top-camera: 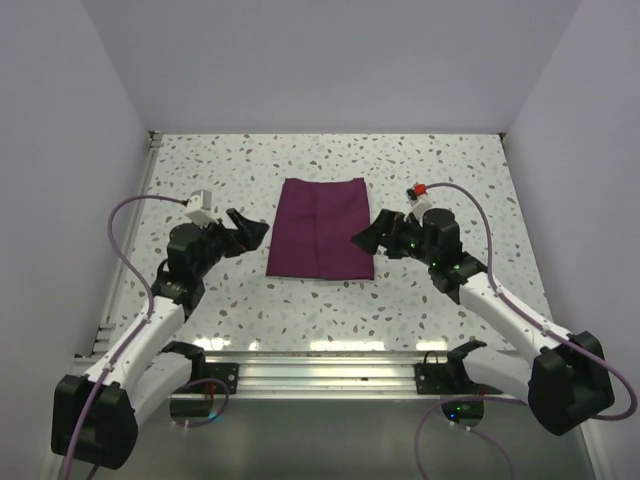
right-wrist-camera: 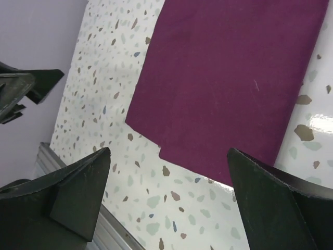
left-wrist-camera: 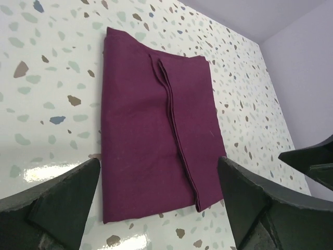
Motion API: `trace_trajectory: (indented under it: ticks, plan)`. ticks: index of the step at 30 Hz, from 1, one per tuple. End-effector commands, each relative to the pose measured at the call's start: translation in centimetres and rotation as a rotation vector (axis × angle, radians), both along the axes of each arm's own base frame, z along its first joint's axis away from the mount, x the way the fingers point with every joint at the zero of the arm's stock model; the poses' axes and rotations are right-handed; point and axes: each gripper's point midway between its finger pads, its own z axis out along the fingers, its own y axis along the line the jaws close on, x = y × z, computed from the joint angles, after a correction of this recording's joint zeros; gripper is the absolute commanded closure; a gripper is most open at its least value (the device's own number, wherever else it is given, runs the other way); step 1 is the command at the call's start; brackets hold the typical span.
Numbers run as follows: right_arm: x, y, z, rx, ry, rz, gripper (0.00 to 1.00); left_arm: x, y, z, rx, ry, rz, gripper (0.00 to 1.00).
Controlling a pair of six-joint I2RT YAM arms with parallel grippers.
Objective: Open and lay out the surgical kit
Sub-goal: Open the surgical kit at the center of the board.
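The surgical kit is a dark purple cloth wrap (top-camera: 321, 228), folded shut into a flat rectangle in the middle of the speckled table. It also shows in the left wrist view (left-wrist-camera: 156, 140) with a fold seam down its middle, and in the right wrist view (right-wrist-camera: 229, 78). The steel tray, tweezers and scissors are hidden. My left gripper (top-camera: 255, 232) is open and empty, just left of the wrap's left edge. My right gripper (top-camera: 365, 238) is open and empty, its fingertips above the wrap's right edge. Neither touches the cloth.
White walls enclose the table on the left, back and right. A metal rail (top-camera: 320, 375) runs along the near edge between the arm bases. The left table edge has a thin metal strip (top-camera: 150, 170).
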Motion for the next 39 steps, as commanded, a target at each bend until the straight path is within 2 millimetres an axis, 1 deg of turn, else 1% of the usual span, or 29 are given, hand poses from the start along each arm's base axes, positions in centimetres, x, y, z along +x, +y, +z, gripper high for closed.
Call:
trace_trajectory:
  ticks: [1, 2, 4, 5, 6, 7, 8, 9, 10, 11, 12, 13, 14, 15, 16, 17, 18, 19, 21, 22, 25, 26, 30, 32, 35, 36, 38, 39]
  plan:
    - [1.6, -0.5, 3.1, -0.063, -0.104, -0.03, 0.01, 0.7, 1.7, 1.8, 0.076, -0.004, 0.097, 0.02]
    - [1.8, -0.4, 3.9, -0.078, -0.118, -0.023, 0.02, 0.7, 2.0, 1.9, 0.088, 0.012, 0.11, 0.01]
    - [1.2, 0.2, 3.4, -0.137, -0.128, 0.026, 0.02, 0.4, 2.8, 1.8, 0.137, 0.053, 0.135, 0.0]
    - [1.5, 0.8, 3.8, -0.159, -0.139, 0.036, 0.02, 0.4, 3.1, 1.8, 0.167, 0.059, 0.138, 0.0]
    - [1.2, 1.0, 2.6, -0.229, -0.106, 0.049, 0.02, 0.3, 3.4, 1.7, 0.189, 0.083, 0.144, 0.0]
    - [0.4, 2.4, 2.2, -0.273, -0.097, 0.089, 0.02, 0.4, 3.7, 1.6, 0.207, 0.091, 0.154, 0.0]
    - [1.0, 2.9, 3.0, -0.313, -0.112, 0.075, 0.02, 0.4, 3.8, 1.2, 0.231, 0.099, 0.15, 0.01]
    - [1.1, 3.9, 1.2, -0.37, -0.094, 0.118, 0.02, 0.5, 3.8, 0.6, 0.245, 0.111, 0.147, 0.01]
    - [0.4, 5.4, 0.9, -0.387, -0.103, 0.159, 0.02, 0.5, 3.8, 0.3, 0.253, 0.113, 0.142, 0.01]
    - [1.0, 5.7, 0.8, -0.417, -0.118, 0.134, 0.02, 0.7, 4.2, -0.4, 0.27, 0.125, 0.162, 0.02]
    - [1.2, 6.0, -0.5, -0.465, -0.1, 0.125, 0.02, 0.7, 4.4, -1.2, 0.275, 0.133, 0.168, 0.02]
    - [1.0, 6.4, -1.2, -0.511, -0.095, 0.117, 0.02, 0.7, 4.6, -1.7, 0.282, 0.146, 0.18, 0.03]
    - [2.1, 6.1, -0.6, -0.56, -0.117, 0.049, 0.02, 0.6, 4.7, -2.2, 0.276, 0.16, 0.188, 0.04]
    - [2.0, 6.1, -2.1, -0.627, -0.093, 0.053, 0.01, 0.5, 4.6, -3.0, 0.273, 0.16, 0.188, 0.04]
    - [1.6, 6.8, -2.2, -0.654, -0.103, 0.068, 0.02, 0.5, 4.6, -3.3, 0.271, 0.157, 0.188, 0.04]
    - [1.8, 7.3, -1.8, -0.666, -0.113, 0.066, 0.02, 0.4, 4.5, -3.5, 0.27, 0.152, 0.185, 0.05]
    - [1.7, 7.3, -2.4, -0.7, -0.105, 0.066, 0.02, 0.3, 4.5, -3.7, 0.274, 0.154, 0.184, 0.06]
    - [1.5, 7.9, -3.3, -0.718, -0.093, 0.086, 0.01, 0.3, 4.6, -3.8, 0.281, 0.155, 0.189, 0.06]
    - [1.4, 8.5, -3.8, -0.727, -0.079, 0.101, 0.02, 0.2, 4.9, -4.4, 0.304, 0.17, 0.195, 0.07]
    - [1.2, 8.8, -4.8, -0.74, -0.065, 0.116, 0.01, 0.3, 5.1, -4.5, 0.31, 0.176, 0.204, 0.08]
    - [1.1, 9.4, -5.5, -0.745, -0.056, 0.136, 0.02, 0.1, 4.7, -5.0, 0.305, 0.194, 0.18, 0.12]
    - [1.0, 9.6, -5.9, -0.751, -0.047, 0.146, 0.02, 0.1, 4.6, -4.9, 0.302, 0.193, 0.177, 0.16]
    - [0.8, 10.5, -7.4, -0.776, -0.015, 0.193, 0.03, -0.3, 4.5, -5.0, 0.294, 0.191, 0.185, 0.16]
    - [0.9, 10.9, -7.8, -0.779, -0.011, 0.201, 0.04, -0.3, 4.4, -4.4, 0.284, 0.175, 0.189, 0.17]
    - [1.0, 11.1, -8.8, -0.799, 0.007, 0.205, 0.07, -0.5, 4.5, -4.1, 0.282, 0.171, 0.201, 0.18]
    - [1.0, 11.2, -9.5, -0.809, 0.019, 0.212, 0.08, -0.6, 4.5, -4.1, 0.284, 0.174, 0.204, 0.18]
    - [0.9, 11.5, -10.0, -0.815, 0.03, 0.227, 0.14, -0.7, 4.3, -4.2, 0.279, 0.178, 0.206, 0.18]
    - [0.8, 11.3, -10.6, -0.84, 0.049, 0.242, 0.18, -0.8, 4.2, -4.5, 0.278, 0.183, 0.202, 0.18]
